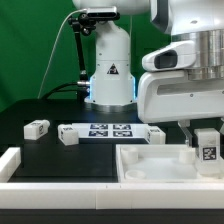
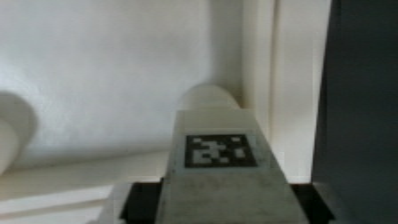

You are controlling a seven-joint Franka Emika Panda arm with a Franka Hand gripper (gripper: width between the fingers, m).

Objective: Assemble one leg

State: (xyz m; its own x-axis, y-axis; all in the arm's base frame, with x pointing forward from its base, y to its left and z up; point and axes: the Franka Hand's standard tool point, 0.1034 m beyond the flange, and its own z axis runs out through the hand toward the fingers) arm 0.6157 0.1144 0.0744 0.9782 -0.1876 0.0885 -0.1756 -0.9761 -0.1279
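At the lower right of the exterior view, the tool (image 1: pixel 206 141) hangs under the bulky white wrist. It is closed narrowly on a small white plastic square-section leg (image 1: pixel 208 150), which stands upright with its black-and-white square tag facing the camera. The leg sits over the far right part of a large white square plastic tray (image 1: pixel 150 166). Whether its lower end touches the tray floor cannot be told.

Seen from the wrist, the leg (image 2: pixel 219 130) runs straight out from between the dark fingers (image 2: pixel 135 201), tag toward the lens. Pale tray surface lies behind it. One raised tray edge runs just beside the leg, and past that edge is a strip of black worktop (image 2: pixel 365 100), so there is little room on that side.

Toward the exterior view's left the worktop (image 1: pixel 60 155) has more open room. The thin flat white marker board (image 1: pixel 105 131) lies at mid-frame, its near end close to the tray's rear rim. Three small white plastic blocks lie apart from the tray. One (image 1: pixel 68 135) is just beside the board's left end, another is farther left and the third is at the board's right end. A white raised-edge piece (image 1: pixel 10 160) sits at the lower left corner, well apart from the tray, with bare black surface between them.
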